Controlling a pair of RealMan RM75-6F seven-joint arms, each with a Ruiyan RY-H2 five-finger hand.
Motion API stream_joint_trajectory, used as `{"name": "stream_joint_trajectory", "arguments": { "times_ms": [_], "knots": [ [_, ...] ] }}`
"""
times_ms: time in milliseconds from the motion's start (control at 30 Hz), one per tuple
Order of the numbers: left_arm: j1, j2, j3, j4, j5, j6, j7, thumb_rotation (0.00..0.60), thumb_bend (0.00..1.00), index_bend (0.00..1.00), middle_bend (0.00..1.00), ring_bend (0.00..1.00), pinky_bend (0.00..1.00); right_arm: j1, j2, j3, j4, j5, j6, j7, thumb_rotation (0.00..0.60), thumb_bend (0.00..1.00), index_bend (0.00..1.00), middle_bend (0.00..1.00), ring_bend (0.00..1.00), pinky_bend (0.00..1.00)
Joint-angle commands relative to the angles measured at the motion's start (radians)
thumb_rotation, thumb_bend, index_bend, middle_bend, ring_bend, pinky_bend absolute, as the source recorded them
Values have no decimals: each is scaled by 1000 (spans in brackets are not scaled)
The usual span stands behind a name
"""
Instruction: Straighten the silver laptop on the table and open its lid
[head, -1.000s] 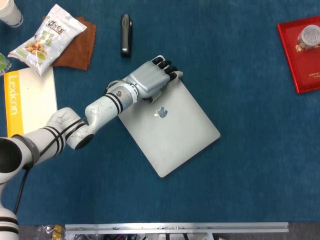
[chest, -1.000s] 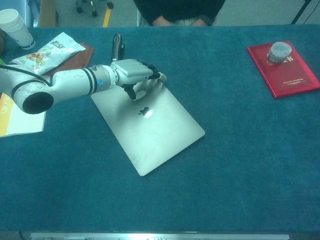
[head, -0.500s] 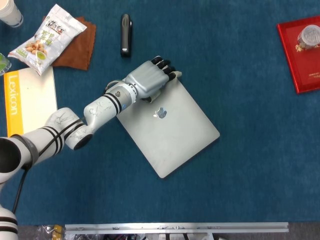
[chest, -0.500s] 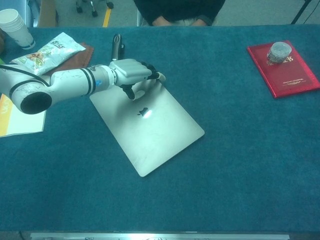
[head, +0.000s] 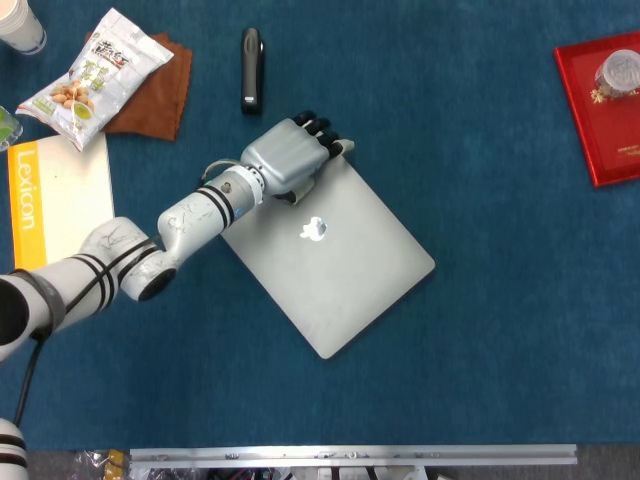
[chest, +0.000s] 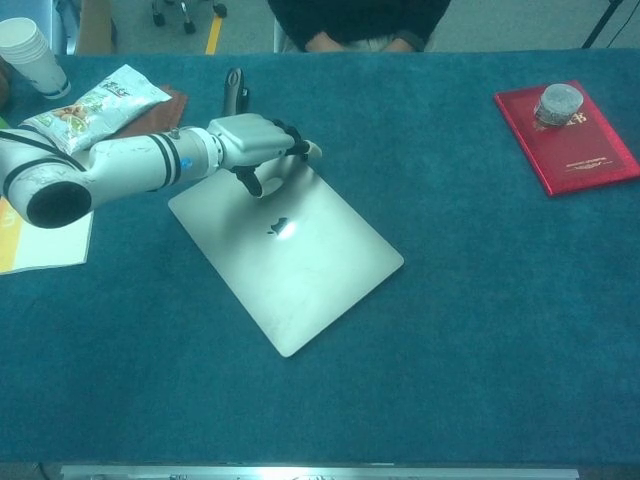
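The silver laptop (head: 345, 270) (chest: 295, 270) lies closed and askew on the blue table, its logo facing up and one corner pointing to the far side. My left hand (head: 283, 160) (chest: 248, 141) lies on that far corner. Its dark fingertips (head: 322, 137) curl over the far edge and the thumb rests on the lid, so it grips the corner. The lid stays flat against the base. Neither view shows my right hand.
A black stapler-like object (head: 251, 68) lies just beyond the hand. A snack bag (head: 95, 75) on a brown cloth (head: 160, 95), a yellow book (head: 50, 200) and a paper cup (head: 20, 25) sit at left. A red book (head: 600, 110) with a round container lies far right.
My left hand has drawn the laptop's far corner to the left, and the laptop has shifted and turned a little with it. The lid is still closed.
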Motion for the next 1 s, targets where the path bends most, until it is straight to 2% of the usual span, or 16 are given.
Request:
{"name": "stream_joint_trajectory", "arguments": {
  "times_ms": [33, 1000],
  "knots": [
    [4, 8, 2, -10, -6, 1, 10, 568, 547, 85, 343, 67, 59, -1, 0, 0, -1, -1, 1, 2, 600, 96, 5, 99, 4, 236],
    [72, 139, 22, -168, -94, 54, 173, 530, 547, 85, 365, 94, 59, -16, 12, -2, -49, -33, 31, 2, 600, 97, 5, 99, 4, 236]
  ]
}}
